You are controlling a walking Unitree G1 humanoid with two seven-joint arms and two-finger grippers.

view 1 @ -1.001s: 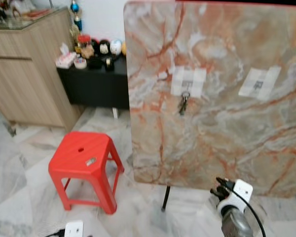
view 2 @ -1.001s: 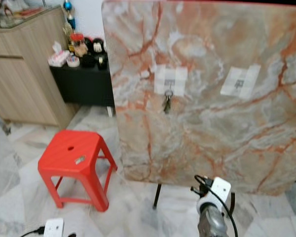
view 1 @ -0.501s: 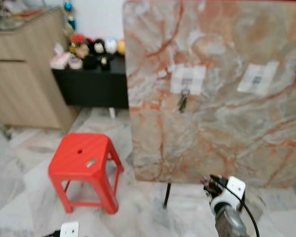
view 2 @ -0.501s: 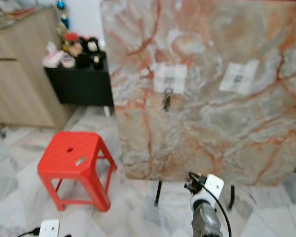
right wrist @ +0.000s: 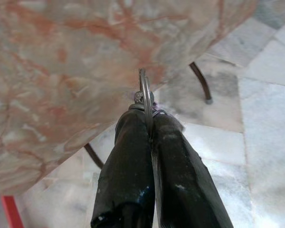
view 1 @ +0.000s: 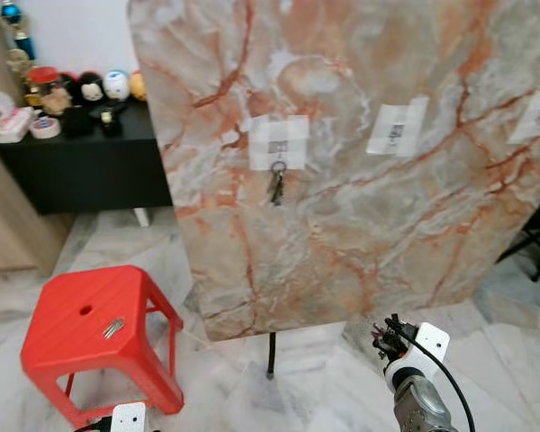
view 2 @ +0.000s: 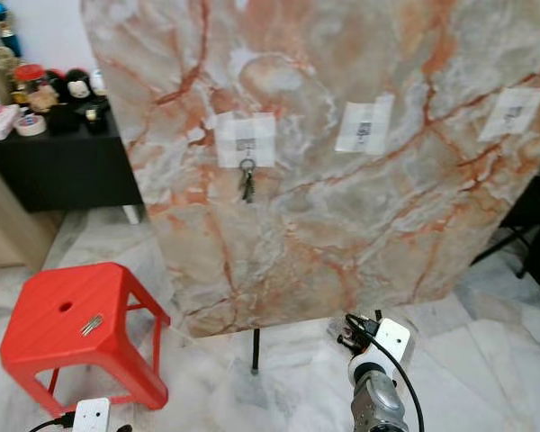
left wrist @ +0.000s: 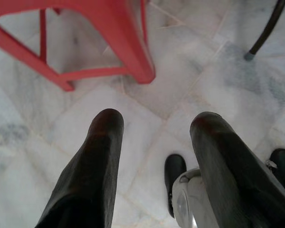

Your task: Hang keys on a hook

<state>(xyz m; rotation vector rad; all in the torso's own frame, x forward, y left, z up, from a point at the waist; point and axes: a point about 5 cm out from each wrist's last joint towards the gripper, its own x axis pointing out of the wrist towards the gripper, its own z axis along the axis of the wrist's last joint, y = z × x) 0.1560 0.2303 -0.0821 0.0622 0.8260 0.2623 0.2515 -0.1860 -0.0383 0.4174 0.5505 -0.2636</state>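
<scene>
A marble-patterned board (view 1: pixel 360 162) stands upright ahead. Taped patches with hooks sit on it: one (view 1: pixel 278 142) carries a hanging bunch of keys (view 1: pixel 275 186), another (view 1: pixel 395 127) to its right is bare. My right gripper (view 1: pixel 384 339) is low in front of the board's lower edge. In the right wrist view its fingers (right wrist: pixel 133 156) are shut on a key ring (right wrist: pixel 145 97) that sticks out between the tips. My left gripper (left wrist: pixel 154 128) hangs open over the floor by the red stool's legs (left wrist: pixel 133 42).
A red plastic stool (view 1: pixel 94 337) stands at the lower left with a small metal item (view 1: pixel 113 328) on its seat. A black cabinet (view 1: pixel 81 166) with trinkets is at the back left. The board's thin black legs (view 1: pixel 270 355) rest on the marble floor. A third patch (view 1: pixel 535 115) sits far right.
The whole picture has shifted left, so the camera has turned to the right. The right gripper stays low before the board, still shut on the key ring.
</scene>
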